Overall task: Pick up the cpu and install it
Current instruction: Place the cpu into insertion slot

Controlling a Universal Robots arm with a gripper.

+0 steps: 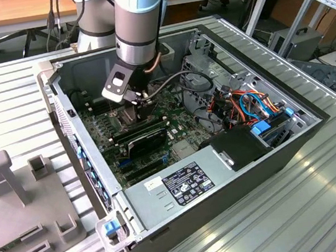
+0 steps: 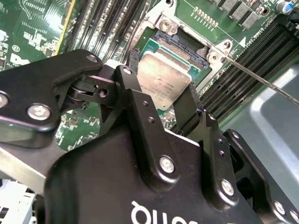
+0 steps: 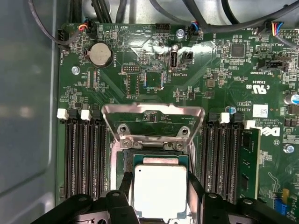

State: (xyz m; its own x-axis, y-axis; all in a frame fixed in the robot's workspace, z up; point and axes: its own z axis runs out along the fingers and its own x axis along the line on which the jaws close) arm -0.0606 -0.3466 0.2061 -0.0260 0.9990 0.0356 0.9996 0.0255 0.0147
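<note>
My gripper (image 1: pixel 129 106) is down inside the open computer case, low over the green motherboard (image 1: pixel 184 127). The cpu (image 3: pixel 160 189) is a flat square chip with a dull silver top. It sits between my two black fingers (image 3: pixel 126 185), which press against its opposite sides. In both wrist views it lies directly over the dark socket (image 2: pixel 180 46), level with it. I cannot tell whether it rests in the socket or hovers just above. The socket's shiny metal frame (image 3: pixel 152 123) is flipped open and stands behind the chip.
Rows of black memory slots (image 3: pixel 84 154) flank the socket, with a stick (image 3: pixel 250 158) in one. The case wall (image 3: pixel 28 116) is close by. Drive-bay parts and coloured cables (image 1: pixel 246 105) fill the case's right side in the exterior view. A grey fixture (image 1: pixel 23 209) lies at the exterior view's left.
</note>
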